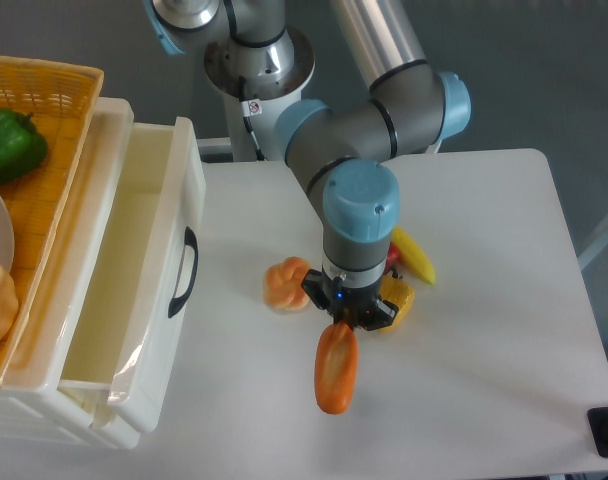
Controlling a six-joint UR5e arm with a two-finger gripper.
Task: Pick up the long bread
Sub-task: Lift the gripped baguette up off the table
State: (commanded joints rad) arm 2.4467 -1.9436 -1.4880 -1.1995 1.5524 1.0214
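Now the gripper (342,318) points down over the middle of the white counter (484,340), and its fingers are closed on the upper end of the long bread (336,366). That glossy orange-brown loaf hangs from the fingers, tilted slightly with its lower end toward the near edge of the counter; whether that lower end touches the surface cannot be told from this single view.

Just left of the gripper lies the round orange bun (284,283), partly hidden behind the wrist. To the right, a yellow banana (414,255) rests on the counter, and a yellow-orange item (397,300) sits just below it, close against the gripper's right side. A small patch of red shows between them, too hidden to identify.

At the left edge of the counter stands a white drawer unit (134,300) with 1 drawer pulled open, its dark handle (187,272) facing the food. Beyond it sits a woven yellow basket (54,90) holding a green pepper (11,143).

The arm's grey links and blue joint caps bend over the scene from the base at the far edge.
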